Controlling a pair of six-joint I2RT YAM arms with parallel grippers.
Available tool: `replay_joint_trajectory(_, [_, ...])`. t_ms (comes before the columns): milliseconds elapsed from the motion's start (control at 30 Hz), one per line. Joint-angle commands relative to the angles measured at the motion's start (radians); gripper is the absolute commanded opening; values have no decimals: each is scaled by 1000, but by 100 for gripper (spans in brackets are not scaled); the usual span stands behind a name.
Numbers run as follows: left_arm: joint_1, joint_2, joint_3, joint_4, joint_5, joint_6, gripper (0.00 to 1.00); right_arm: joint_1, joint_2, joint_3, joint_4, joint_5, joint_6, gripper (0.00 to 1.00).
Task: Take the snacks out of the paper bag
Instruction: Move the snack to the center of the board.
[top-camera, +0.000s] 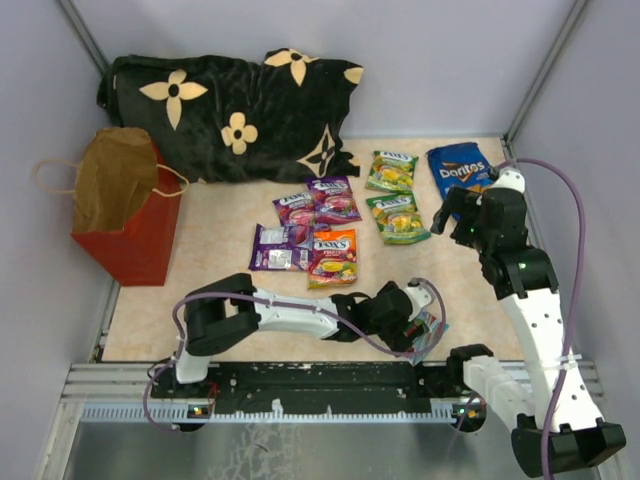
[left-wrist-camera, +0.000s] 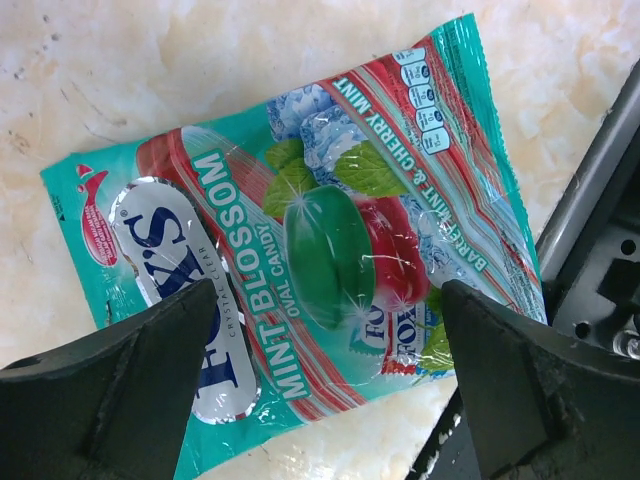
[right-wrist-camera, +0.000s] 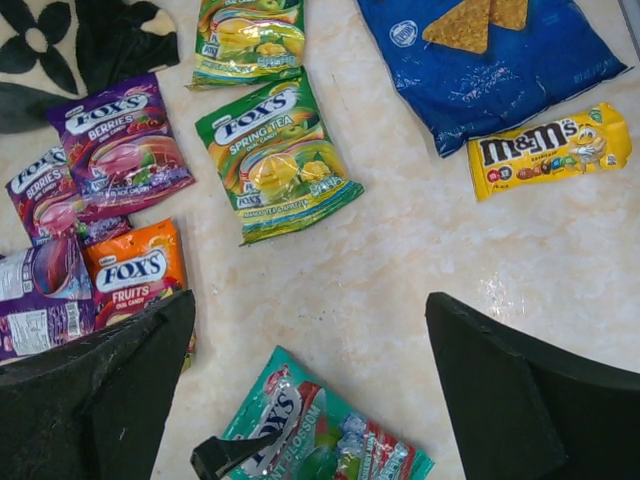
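Teal pouch (left-wrist-camera: 300, 220) is seen flat at the table's (top-camera: 230, 300) near edge, ungripped under the released left hand (left-wrist-camera: 325, 340). Paper bag (top-camera: 125, 205) is noted at the left edge, well apart, nearer this arm.

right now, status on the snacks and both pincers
Left pincer open above mint pouch, flat on table. Right pincer open, empty. Paper bag upright, far left. Nothing blocking.

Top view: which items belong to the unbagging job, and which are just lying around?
Job: red paper bag; Doritos bag; M&M's packet; green pouches; purple pouches; orange Fruits pouch; teal Mint Blossom pouch.

Lying about: black flowered pillow.
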Motion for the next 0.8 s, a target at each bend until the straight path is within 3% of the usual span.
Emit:
replay_joint_trajectory(0, [36, 65, 6, -63, -11, 79, 100, -11, -14, -2, 55, -26, -16, 99])
replay_joint_trajectory(133, [90, 86, -26, -79, 16, 195, 100, -16, -16, -8, 67, -31, -15, 99])
replay_joint_trajectory(267, [130, 112, -25, -94, 62, 403, 100, -22, -22, -8, 86, -41, 1, 99])
replay_joint_trajectory(467, [264, 87, -59, -70, 423, 724, 96, -24, -11, 1, 106, -90, 17, 99])
replay_joint_trajectory(567, [303, 85, -45, -81, 478, 852, 97, -25, -7, 0, 104, -108, 14, 99])
replay_joint_trajectory(767, [331, 157, 108, -255, 580, 1048, 98, -28, -18, -21, 113, -144, 15, 99])
